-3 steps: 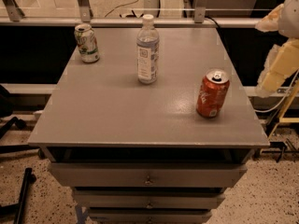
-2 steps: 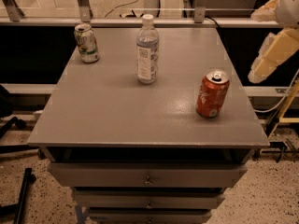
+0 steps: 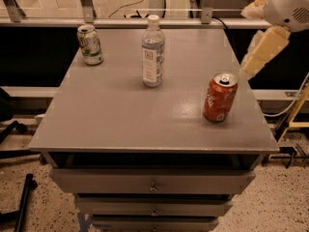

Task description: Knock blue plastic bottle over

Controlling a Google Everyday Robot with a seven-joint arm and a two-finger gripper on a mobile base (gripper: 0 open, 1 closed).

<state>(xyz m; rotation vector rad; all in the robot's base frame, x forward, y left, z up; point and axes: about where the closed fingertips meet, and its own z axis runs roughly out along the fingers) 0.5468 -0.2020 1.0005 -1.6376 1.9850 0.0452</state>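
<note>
The blue plastic bottle [image 3: 153, 52], clear with a white cap and a pale label, stands upright on the far middle of the grey table [image 3: 145, 120]. My gripper [image 3: 247, 41] hangs at the right edge of the view, by the table's right edge. Its two cream fingers [image 3: 264, 51] are spread apart and hold nothing. It is well to the right of the bottle and just above and behind the red soda can [image 3: 219, 97].
A green-and-white soda can [image 3: 90, 44] stands at the table's far left corner. Drawers [image 3: 152, 185] sit under the tabletop. A rail and glass panel [image 3: 120, 21] run behind the table. Cables and a yellow frame [image 3: 294, 124] lie on the floor at the right.
My gripper has moved left and slightly up, further into view toward the table's right edge. The bottle and both cans have not moved.
</note>
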